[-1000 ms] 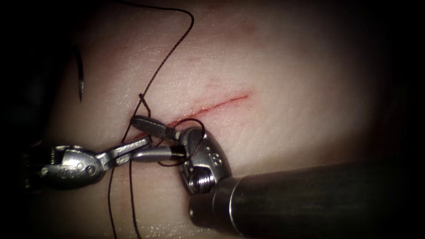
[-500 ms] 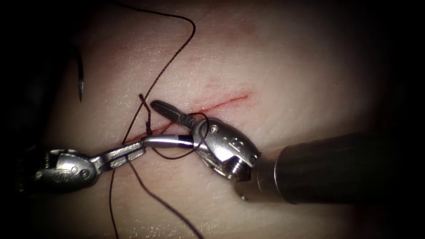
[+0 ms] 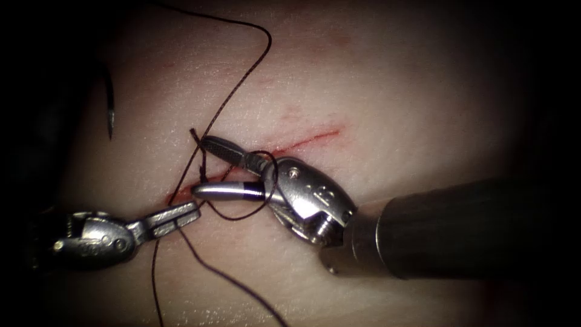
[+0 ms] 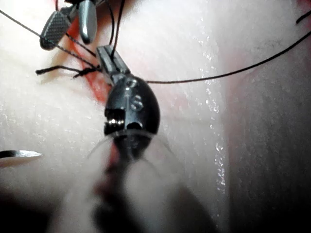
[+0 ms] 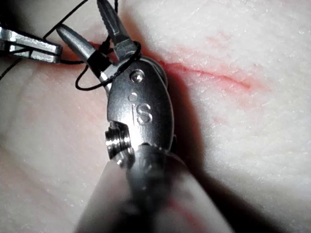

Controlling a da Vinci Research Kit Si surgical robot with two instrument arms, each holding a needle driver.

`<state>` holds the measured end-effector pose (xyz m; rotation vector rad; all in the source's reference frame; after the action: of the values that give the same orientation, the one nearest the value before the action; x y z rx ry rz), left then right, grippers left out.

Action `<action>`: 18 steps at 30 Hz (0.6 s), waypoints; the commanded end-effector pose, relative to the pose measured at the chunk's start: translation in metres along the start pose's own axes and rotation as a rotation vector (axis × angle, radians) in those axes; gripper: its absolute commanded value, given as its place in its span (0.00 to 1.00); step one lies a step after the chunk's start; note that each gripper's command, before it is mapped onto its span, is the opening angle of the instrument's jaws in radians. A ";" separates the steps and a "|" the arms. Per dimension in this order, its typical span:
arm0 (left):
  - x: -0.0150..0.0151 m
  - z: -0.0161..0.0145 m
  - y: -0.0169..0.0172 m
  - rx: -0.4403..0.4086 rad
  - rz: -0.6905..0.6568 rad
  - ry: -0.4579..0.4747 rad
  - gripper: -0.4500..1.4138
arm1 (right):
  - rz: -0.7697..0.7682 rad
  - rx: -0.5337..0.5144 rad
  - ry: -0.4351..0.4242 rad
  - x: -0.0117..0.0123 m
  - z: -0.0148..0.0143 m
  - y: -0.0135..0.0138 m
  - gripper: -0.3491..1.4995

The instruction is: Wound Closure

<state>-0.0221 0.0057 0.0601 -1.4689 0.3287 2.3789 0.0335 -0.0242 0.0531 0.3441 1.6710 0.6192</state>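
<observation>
— While the left pincer [image 3: 181, 216] clamps the thread [image 3: 233, 91], what does the right hold?
— Nothing; the right pincer [image 3: 209, 168] gapes, thread looped round it; the needle [image 3: 111, 106] lies free on the tissue [image 3: 393, 91], left of the cut [image 3: 302, 139].

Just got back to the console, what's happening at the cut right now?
The right tool has its jaws open over the left end of the cut, with a loop of thread wound round them; it holds nothing. The left tool is shut on the thread just below. The needle lies free on the tissue, far left of the cut, not in it.
</observation>
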 end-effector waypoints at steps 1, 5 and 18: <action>-0.0004 0.0006 0.0010 -0.005 -0.004 -0.002 0.00 | -0.007 -0.021 -0.006 -0.0012 0.0003 -0.0001 0.32; -0.0005 0.0005 0.0012 -0.006 -0.001 -0.004 0.00 | -0.026 -0.058 -0.015 -0.0012 -0.0001 0.0005 0.30; 0.0001 0.0009 0.0016 -0.002 -0.003 -0.010 0.00 | -0.069 -0.139 -0.099 -0.0013 0.0018 -0.0006 0.37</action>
<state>-0.0229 0.0051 0.0599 -1.4561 0.3264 2.3856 0.0350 -0.0242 0.0532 0.2085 1.5211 0.6500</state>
